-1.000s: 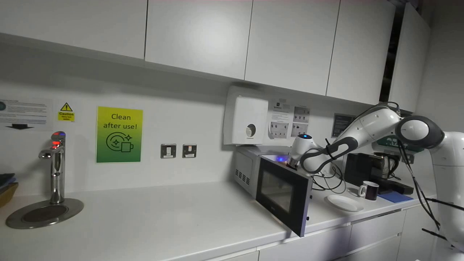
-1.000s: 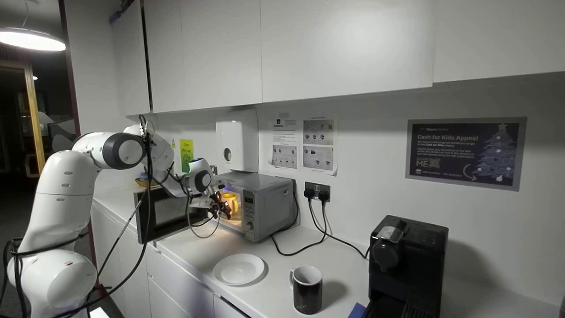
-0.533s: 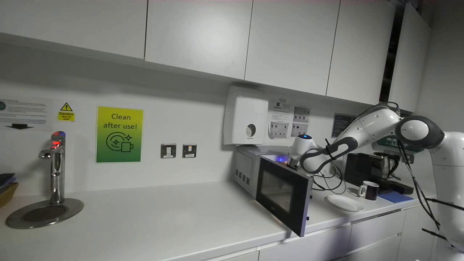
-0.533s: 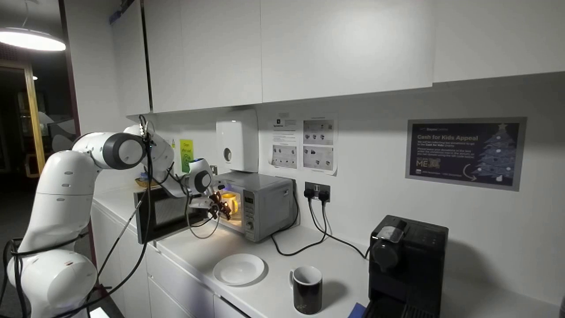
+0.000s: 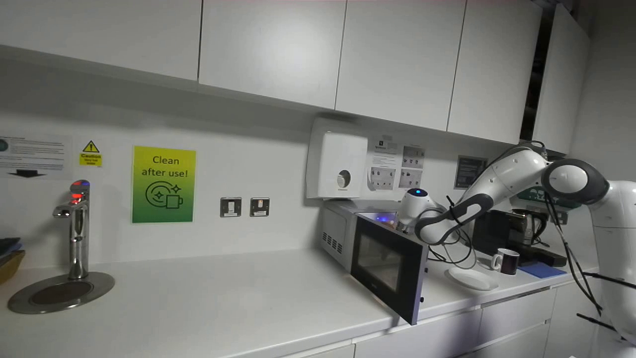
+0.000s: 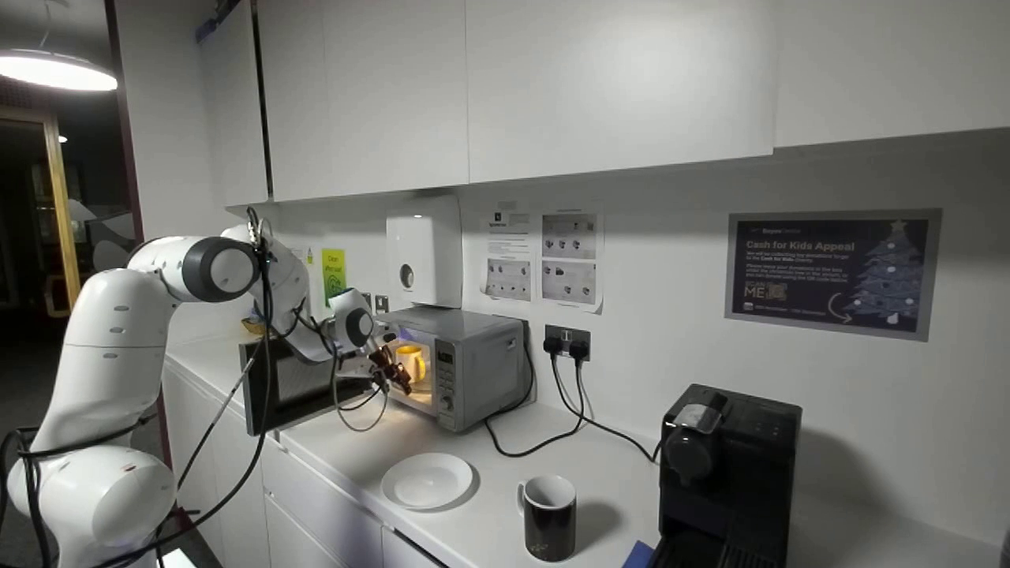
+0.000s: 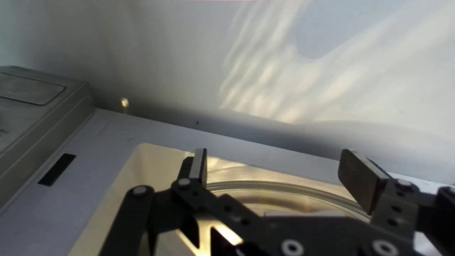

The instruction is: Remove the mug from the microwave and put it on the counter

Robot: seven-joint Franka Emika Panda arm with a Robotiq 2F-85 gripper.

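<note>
A mug (image 6: 409,362), orange-yellow in the oven light, stands upright inside the lit microwave (image 6: 489,367). The microwave's door (image 5: 380,258) is swung wide open over the counter (image 5: 208,293). My gripper (image 6: 405,384) is at the opening, in front of the mug and slightly low. In the wrist view the fingers (image 7: 275,170) are wide apart with nothing between them. Beyond them lie the glass turntable (image 7: 284,187) and the microwave's front frame (image 7: 170,133). The mug cannot be made out in the wrist view; my gripper body hides much of the cavity.
A white plate (image 6: 427,481) and a black mug (image 6: 550,521) stand on the counter before the microwave. A black coffee machine (image 6: 734,473) stands further along. Cables (image 6: 544,454) lie beside the microwave. A tap (image 5: 78,228) stands beyond the door side.
My gripper and wrist have moved down slightly and tipped a little in the last half second. More of the mug shows; it has not moved.
</note>
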